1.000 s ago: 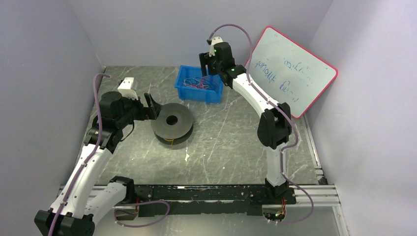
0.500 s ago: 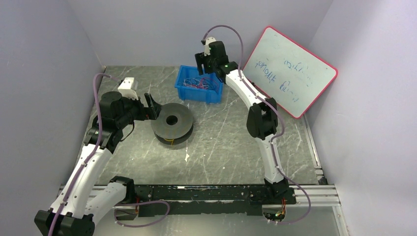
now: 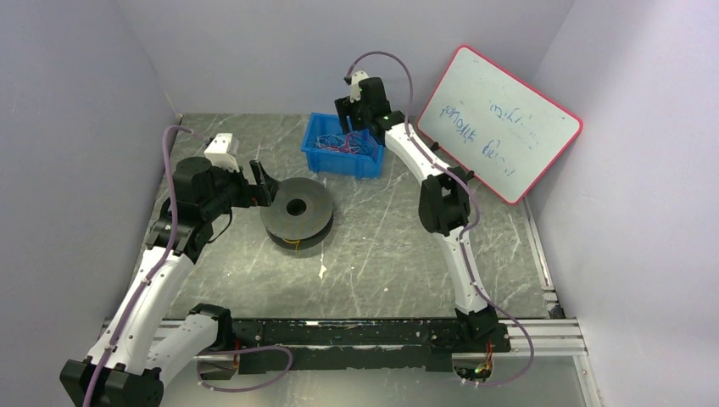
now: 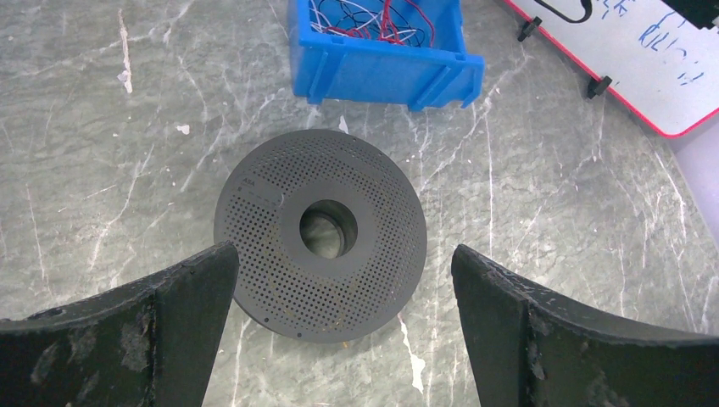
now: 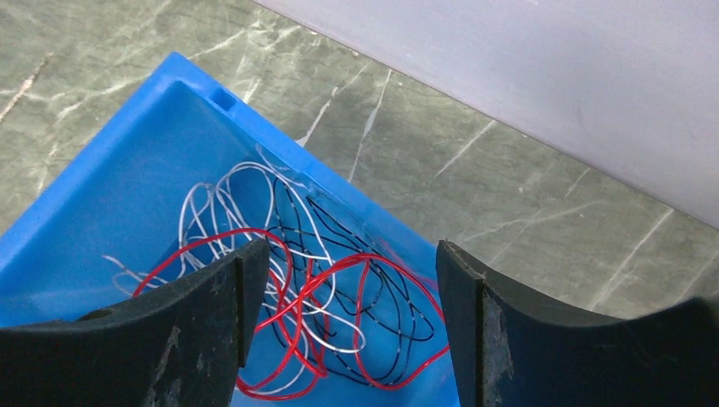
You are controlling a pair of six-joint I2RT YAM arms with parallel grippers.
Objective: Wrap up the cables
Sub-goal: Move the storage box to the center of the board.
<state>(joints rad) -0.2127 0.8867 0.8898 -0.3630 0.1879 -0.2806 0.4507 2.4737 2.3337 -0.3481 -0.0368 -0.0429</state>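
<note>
The cables (image 5: 326, 292) are thin red, white and dark strands lying tangled in a blue bin (image 3: 363, 161) at the back of the table. The left wrist view also shows the cables (image 4: 381, 17) in the bin (image 4: 381, 72). My right gripper (image 5: 349, 254) hangs open just above them, touching nothing; from above, the right gripper (image 3: 346, 129) is over the bin's back right part. A dark grey perforated spool (image 3: 315, 222) lies flat in front of the bin, a bit of yellow strand at its near rim. My left gripper (image 3: 262, 184) stands wide open and empty beside the spool (image 4: 373, 280).
A red-framed whiteboard (image 3: 500, 123) leans against the right wall, close behind the right arm; in the left wrist view the whiteboard (image 4: 627, 59) is at the top right. Grey walls enclose the table on three sides. A black rail (image 3: 356, 335) runs along the near edge.
The right arm has lowered its gripper over the blue bin. The left arm and the spool have not moved.
</note>
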